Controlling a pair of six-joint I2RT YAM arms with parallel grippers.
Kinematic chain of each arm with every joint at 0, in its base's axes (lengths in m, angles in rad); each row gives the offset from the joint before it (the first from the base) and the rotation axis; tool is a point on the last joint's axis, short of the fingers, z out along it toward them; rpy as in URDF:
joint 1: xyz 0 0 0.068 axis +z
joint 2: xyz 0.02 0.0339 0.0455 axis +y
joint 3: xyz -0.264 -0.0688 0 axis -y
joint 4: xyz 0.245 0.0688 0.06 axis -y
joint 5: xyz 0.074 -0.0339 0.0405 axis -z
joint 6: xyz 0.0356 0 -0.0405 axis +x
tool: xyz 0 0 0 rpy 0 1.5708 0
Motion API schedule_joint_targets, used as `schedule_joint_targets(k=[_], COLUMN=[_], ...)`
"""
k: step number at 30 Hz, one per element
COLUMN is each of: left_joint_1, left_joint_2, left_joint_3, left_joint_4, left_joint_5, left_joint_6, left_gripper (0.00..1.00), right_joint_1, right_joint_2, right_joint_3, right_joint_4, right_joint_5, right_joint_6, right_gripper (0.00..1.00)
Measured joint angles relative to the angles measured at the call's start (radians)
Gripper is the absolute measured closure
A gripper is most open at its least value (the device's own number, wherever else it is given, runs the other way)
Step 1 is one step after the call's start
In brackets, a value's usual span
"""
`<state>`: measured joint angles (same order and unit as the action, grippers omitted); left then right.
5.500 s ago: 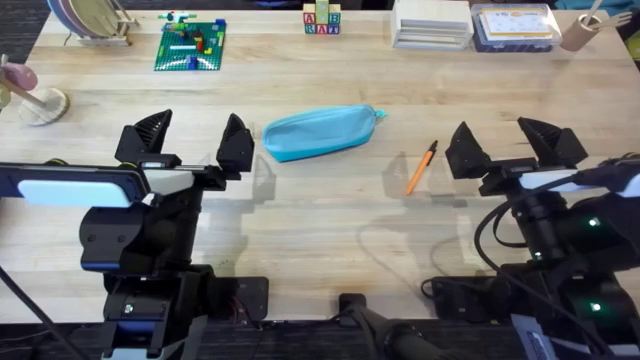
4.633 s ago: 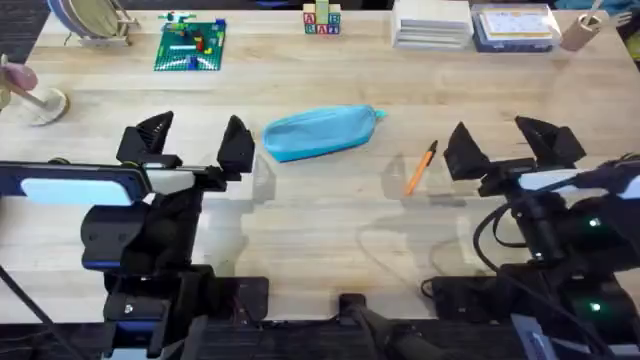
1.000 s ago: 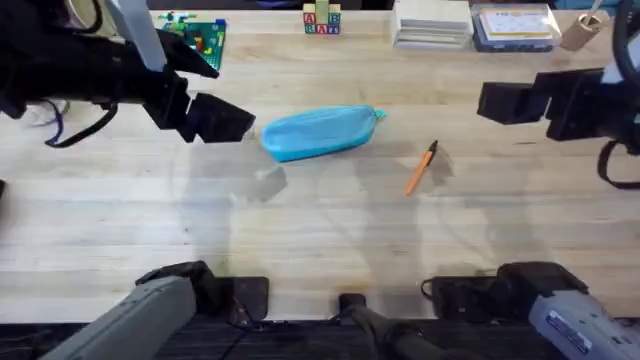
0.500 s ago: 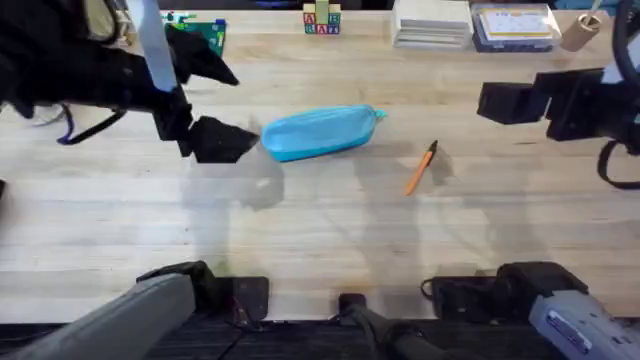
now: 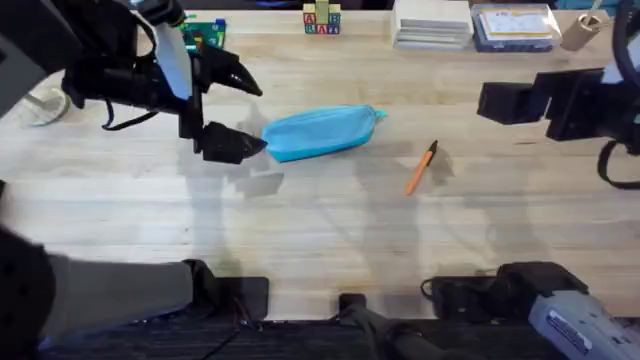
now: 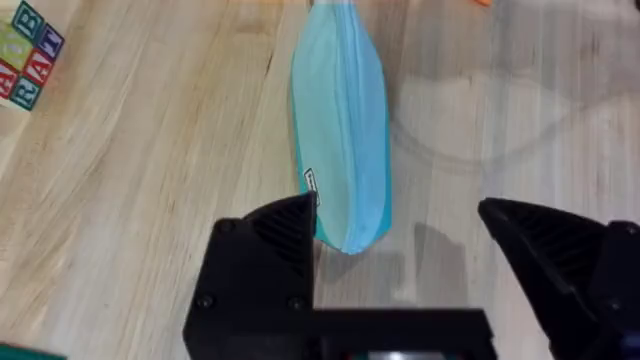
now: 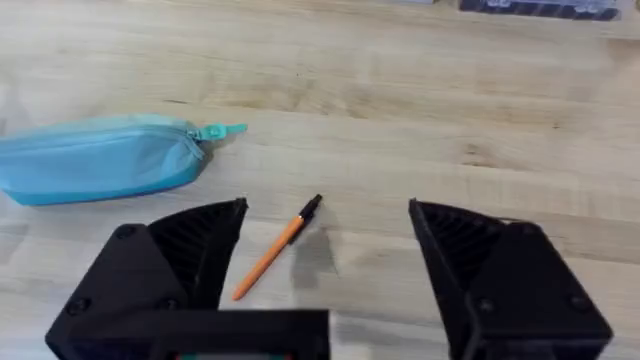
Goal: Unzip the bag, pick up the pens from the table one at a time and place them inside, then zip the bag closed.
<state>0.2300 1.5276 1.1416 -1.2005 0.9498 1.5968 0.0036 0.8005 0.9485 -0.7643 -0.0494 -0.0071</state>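
The light blue bag lies on the table midway between left and right, its zipper shut and the pull at its right end. My left gripper is open at the bag's left end, one finger on each side of that tip without touching it. In the left wrist view that end of the bag reaches in between the left gripper's fingers. An orange pen with a black tip lies right of the bag. My right gripper hangs open above the table, right of the pen and the bag.
Along the far edge stand a green brick plate, letter blocks, a white box, a blue-lidded container and a cup. The letter blocks lie well off to one side of the bag.
My left gripper has moved right, closing in on the bag's left end. The right arm has risen; the bag and the pen have not moved.
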Motion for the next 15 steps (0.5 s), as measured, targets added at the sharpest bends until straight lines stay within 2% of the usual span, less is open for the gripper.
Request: schedule_joint_targets(k=[6, 15], left_joint_1=[0.05, 0.051], left_joint_2=[0.117, 0.258], left_joint_3=[0.0, 0.0], left_joint_4=[0.001, 0.009], left_joint_5=[0.087, 0.136], left_joint_6=[0.069, 0.176], left_gripper=[0.007, 0.007], right_joint_1=[0.0, 0.0], right_joint_2=[0.0, 0.0], right_joint_3=[0.0, 0.0], right_joint_4=[0.0, 0.0], right_joint_5=[0.0, 0.0], right_joint_6=[0.0, 0.0], right_gripper=[0.004, 0.003])
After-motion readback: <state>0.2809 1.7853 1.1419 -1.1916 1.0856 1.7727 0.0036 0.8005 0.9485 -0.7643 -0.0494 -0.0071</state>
